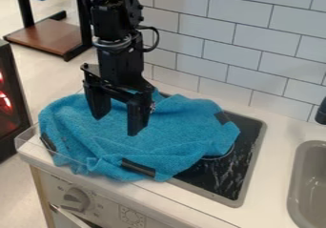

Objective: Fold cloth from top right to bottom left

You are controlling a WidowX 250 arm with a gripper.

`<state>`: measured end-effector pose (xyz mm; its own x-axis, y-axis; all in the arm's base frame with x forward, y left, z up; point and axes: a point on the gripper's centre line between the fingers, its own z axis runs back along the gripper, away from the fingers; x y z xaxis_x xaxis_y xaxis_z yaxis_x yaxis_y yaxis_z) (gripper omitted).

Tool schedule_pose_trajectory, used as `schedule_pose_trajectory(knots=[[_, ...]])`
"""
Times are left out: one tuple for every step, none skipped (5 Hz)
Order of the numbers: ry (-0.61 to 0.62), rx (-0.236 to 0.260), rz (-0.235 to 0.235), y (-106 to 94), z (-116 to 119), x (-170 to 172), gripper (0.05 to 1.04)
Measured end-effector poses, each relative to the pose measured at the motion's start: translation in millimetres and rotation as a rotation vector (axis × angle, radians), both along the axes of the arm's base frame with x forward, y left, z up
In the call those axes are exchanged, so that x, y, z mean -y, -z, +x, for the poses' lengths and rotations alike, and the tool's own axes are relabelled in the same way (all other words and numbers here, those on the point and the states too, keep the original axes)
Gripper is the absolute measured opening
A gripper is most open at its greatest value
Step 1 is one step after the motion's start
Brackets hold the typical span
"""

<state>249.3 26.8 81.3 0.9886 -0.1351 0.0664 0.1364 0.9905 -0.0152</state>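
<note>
Camera view: I am finding the blue cloth (178,148) lying rumpled, partly covering the black cooktop (234,177).
My black two-finger gripper (117,126) is hanging over the cloth, its fingers standing apart; black strips (138,167) are showing near the cloth's edges.

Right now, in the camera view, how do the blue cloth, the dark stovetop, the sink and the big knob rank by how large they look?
1. Blue cloth, clearly the largest
2. Dark stovetop and sink: too close to rank, one partly covered, one cut off
3. Big knob, the smallest
</note>
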Motion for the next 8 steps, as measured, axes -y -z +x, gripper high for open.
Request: schedule_pose_trajectory(knots=[[-0.005,-0.015,-0.009,3.6,-2.5,2.5,0.999],[-0.074,0.023,-0.112,0.0,4.6,32.3,0.999],[-0.147,0.053,-0.143,-4.4,10.4,53.0,0.999],[-0.168,0.059,-0.158,-4.2,33.5,64.8,0.999],[-0.180,0.079,-0.120,-0.6,60.5,78.4,0.999],[-0.230,0.060,-0.052,14.5,87.7,90.6,0.999],[-0.285,0.041,-0.023,32.3,111.5,95.3,0.999],[-0.316,0.026,-0.029,42.1,127.7,100.2,0.999]])
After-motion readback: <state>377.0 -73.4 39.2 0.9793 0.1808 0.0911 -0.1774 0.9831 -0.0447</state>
